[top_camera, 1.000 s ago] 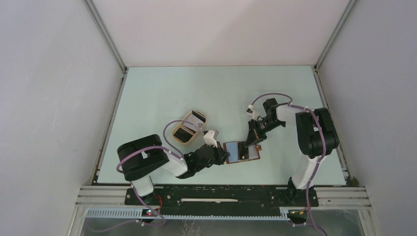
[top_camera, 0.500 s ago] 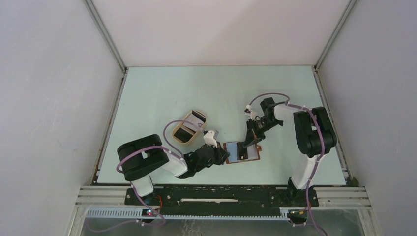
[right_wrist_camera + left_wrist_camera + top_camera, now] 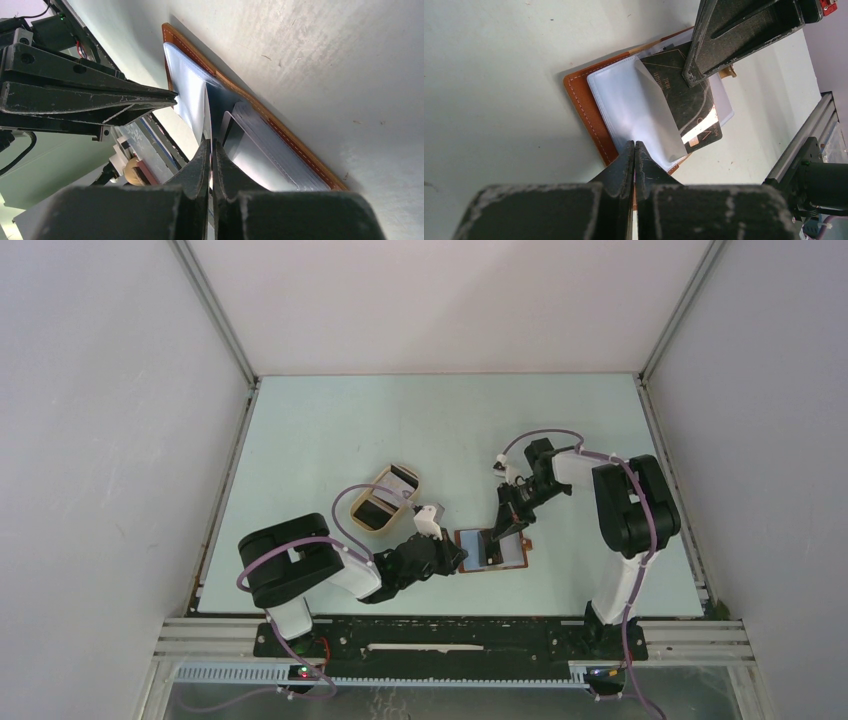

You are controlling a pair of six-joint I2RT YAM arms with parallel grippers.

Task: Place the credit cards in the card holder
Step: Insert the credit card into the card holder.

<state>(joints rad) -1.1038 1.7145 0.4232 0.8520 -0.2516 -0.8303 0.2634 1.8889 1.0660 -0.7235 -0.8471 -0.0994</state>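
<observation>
- Pale green table (image 3: 330, 440), white-walled booth.
- Right gripper (image 3: 210, 142): fingers pinched nearly together on the edge of 1 dark credit card (image 3: 686, 107), which angles down into the card holder (image 3: 576, 95).
- Left gripper (image 3: 634, 145): clamped tight on the holder's near edge (steadying it, apparently).
- Change: right arm has crept left toward the holder, so insertion is probably under way but unfinished.
- Room: holder lies near the table's front edge, tan tray (image 3: 369, 486) close by, bare tabletop beyond.

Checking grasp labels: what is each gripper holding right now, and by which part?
The right gripper pinches the dark card by its raised edge. The left gripper looks clamped on the near edge of the card holder.
</observation>
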